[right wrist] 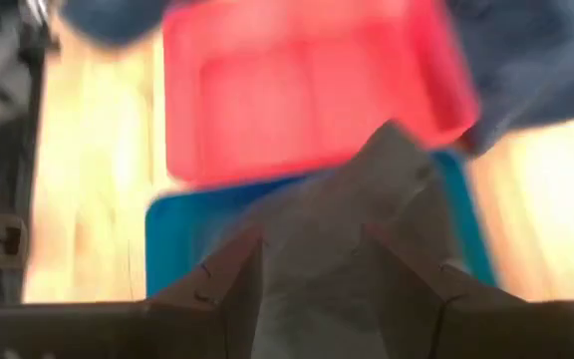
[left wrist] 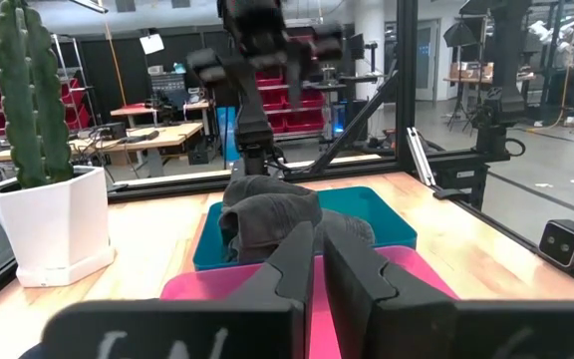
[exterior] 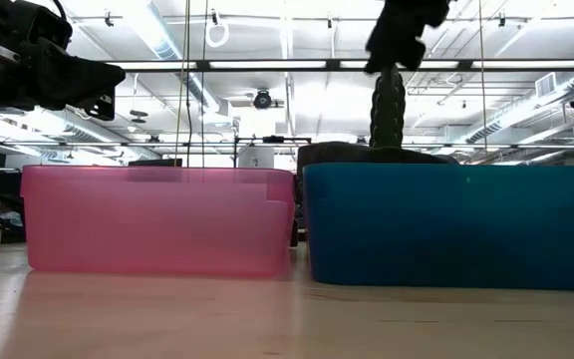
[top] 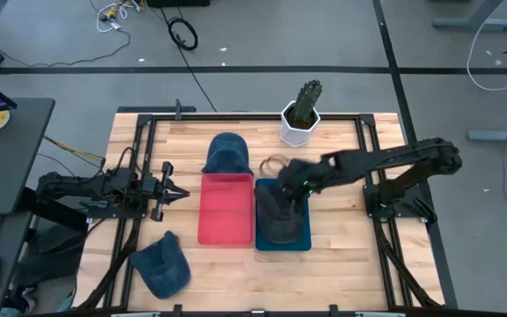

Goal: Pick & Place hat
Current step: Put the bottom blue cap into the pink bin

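The right end effector point(top: 290, 179) hovers released, fingers spread, over the dark grey hat point(top: 277, 217), which sits just below it in the blue bin point(top: 304, 239). The left end effector point(top: 176, 191) waits clenched beside the red bin point(top: 227, 211).

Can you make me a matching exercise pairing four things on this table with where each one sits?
Things:
1. grey hat
2. cactus pot
3. red bin
4. left end effector

Places:
A. directly left of the blue bin
B. at the table's far edge
C. inside the blue bin
D. waiting left of the red bin

Pairs: 1-C, 2-B, 3-A, 4-D
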You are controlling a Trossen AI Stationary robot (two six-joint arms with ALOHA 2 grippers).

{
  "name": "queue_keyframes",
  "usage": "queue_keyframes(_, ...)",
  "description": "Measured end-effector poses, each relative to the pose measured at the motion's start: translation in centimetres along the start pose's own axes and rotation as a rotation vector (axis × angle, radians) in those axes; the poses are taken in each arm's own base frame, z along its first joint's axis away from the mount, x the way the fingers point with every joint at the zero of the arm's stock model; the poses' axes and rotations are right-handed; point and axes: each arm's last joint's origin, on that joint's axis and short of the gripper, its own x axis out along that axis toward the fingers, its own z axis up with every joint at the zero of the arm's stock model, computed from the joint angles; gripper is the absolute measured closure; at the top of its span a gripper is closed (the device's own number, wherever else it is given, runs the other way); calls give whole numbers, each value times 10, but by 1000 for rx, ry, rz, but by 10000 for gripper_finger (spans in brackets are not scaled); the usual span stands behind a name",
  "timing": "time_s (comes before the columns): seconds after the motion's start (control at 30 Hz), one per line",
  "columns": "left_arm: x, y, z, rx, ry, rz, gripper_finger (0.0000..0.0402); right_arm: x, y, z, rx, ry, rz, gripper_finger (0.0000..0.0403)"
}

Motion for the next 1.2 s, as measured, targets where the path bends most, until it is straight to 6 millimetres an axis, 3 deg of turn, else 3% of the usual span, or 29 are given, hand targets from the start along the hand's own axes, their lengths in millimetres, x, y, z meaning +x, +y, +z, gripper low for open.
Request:
queue_keyframes(0.13,0,0,0,0,0,0,371,-34,-3,2,-61,-109,-12,234)
queue_keyframes(0.27,0,0,0,0,0,0,371,-66,5,-2,-191,-352,-10,234)
queue_keyframes(0.4,0,0,0,0,1,0,371,-85,8,-25,-308,-530,65,234)
queue_keyframes(0.53,0,0,0,0,-4,1,371,-102,-3,-55,-325,-650,85,234)
queue_keyframes(0.87,0,0,1,-1,-11,1,371,-117,-31,-129,-359,-964,94,234)
queue_keyframes(1.2,0,0,2,-78,-25,1,371,-119,-50,-186,-367,-1175,161,234)
